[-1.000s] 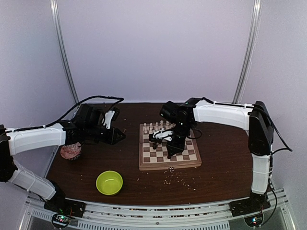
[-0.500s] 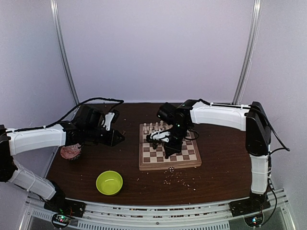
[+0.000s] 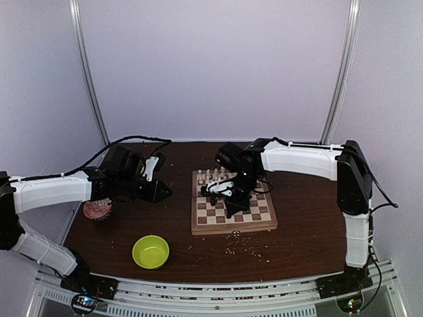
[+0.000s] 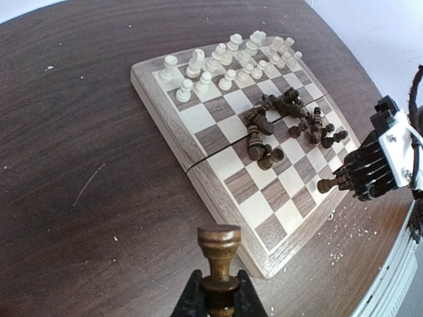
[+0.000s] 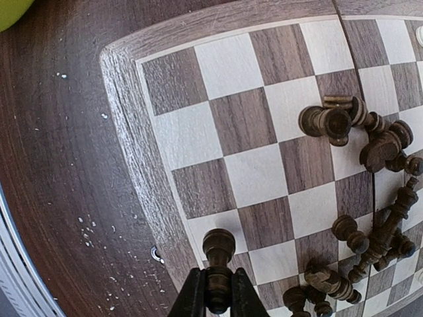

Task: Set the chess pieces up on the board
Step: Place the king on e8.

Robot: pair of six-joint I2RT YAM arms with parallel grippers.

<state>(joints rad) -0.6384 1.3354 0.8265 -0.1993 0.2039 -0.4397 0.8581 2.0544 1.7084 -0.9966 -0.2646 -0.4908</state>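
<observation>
Top view: the board (image 3: 231, 229) lies on the table (image 3: 304, 231) right of centre. The pale pieces (image 3: 215, 175) stand in rows along its 12 o'clock edge. The right fingers (image 3: 230, 210) hang over the middle of the board, pointing down at it. The left fingers (image 3: 162, 190) are off the board, out at its 9 o'clock over bare table. What either pair grips is too small to make out here. A green bowl (image 3: 151, 251) sits at 7 o'clock of the board, with a pink cup (image 3: 97, 209) beyond it under the left arm, and crumbs (image 3: 248, 247) lie by the near rim.

Left wrist view: the left fingers (image 4: 239, 298) are pinched tight on a dark piece (image 4: 219, 247), held upright between them. The board lies from 12 to 3 o'clock of that piece, close beside it in this view, with the pale pieces at its far end and a heap of dark pieces (image 4: 284, 125) toppled mid-board. At 3 o'clock the right fingers are closed on a dark pawn (image 4: 325, 185), above the board's edge squares.

Right wrist view: the right fingers (image 5: 238, 294) are clamped on the dark pawn, its broad base at 12 o'clock of them, over the squares just inside the rim. The fallen dark pieces lie from 1 to 4 o'clock, apart from it
</observation>
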